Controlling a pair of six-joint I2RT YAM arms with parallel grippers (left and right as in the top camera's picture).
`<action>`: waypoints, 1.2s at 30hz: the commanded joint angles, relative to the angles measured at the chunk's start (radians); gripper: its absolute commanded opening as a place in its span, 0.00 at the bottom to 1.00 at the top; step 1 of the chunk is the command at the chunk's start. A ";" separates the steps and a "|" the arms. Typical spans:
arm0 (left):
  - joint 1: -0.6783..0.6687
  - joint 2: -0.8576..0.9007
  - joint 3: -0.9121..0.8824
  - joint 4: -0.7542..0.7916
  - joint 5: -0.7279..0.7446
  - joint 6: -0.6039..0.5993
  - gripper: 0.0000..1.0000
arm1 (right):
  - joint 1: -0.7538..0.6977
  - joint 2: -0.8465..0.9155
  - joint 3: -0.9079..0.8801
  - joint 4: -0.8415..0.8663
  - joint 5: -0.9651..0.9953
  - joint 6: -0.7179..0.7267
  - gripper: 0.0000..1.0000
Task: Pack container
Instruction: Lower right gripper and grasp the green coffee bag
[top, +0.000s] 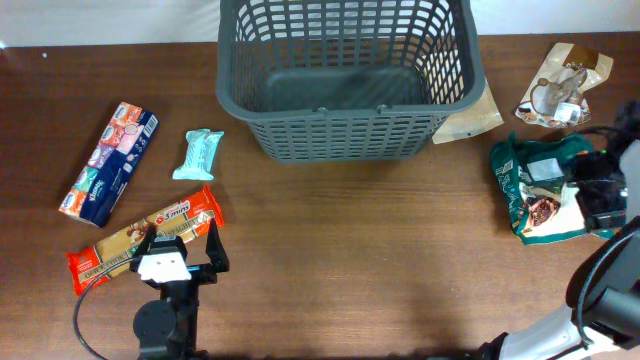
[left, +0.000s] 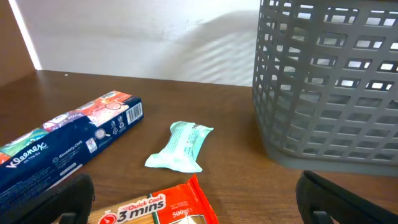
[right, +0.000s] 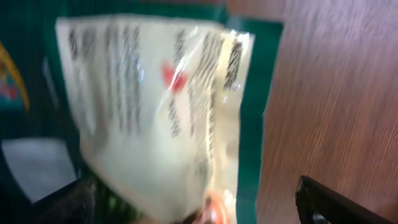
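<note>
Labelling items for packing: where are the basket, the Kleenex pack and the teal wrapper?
basket (top: 340, 130), overhead view, front lattice wall.
Kleenex pack (left: 65, 147), left wrist view, blue side face.
teal wrapper (top: 197, 155), overhead view, its middle.

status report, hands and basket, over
Left hand open above orange 3 mins pack. Right hand open above green bag. Basket empty, nothing across its mouth.

1. A dark wood bench (top: 350, 260) carries everything.
2. The grey lattice container (top: 345, 130) stands at the far middle, with a tan paper sheet (top: 475, 115) at its right corner.
3. On the left lie a Kleenex pack (top: 110, 162), a pale teal wrapper (top: 198, 155) and, nearest, an orange-red "3 mins" pack (top: 100, 262).
4. On the right lies a green pouch (top: 535, 195), with a tan pouch (top: 560, 88) beyond it.
</note>
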 joint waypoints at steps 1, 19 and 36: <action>-0.002 -0.010 -0.005 0.000 0.010 0.019 0.99 | -0.003 0.005 -0.006 0.043 0.001 -0.019 0.99; -0.002 -0.010 -0.005 0.000 0.010 0.019 0.99 | 0.005 0.012 -0.034 0.171 -0.113 -0.058 0.99; -0.002 -0.010 -0.005 0.000 0.010 0.019 0.99 | 0.005 0.019 -0.220 0.311 -0.137 -0.066 0.99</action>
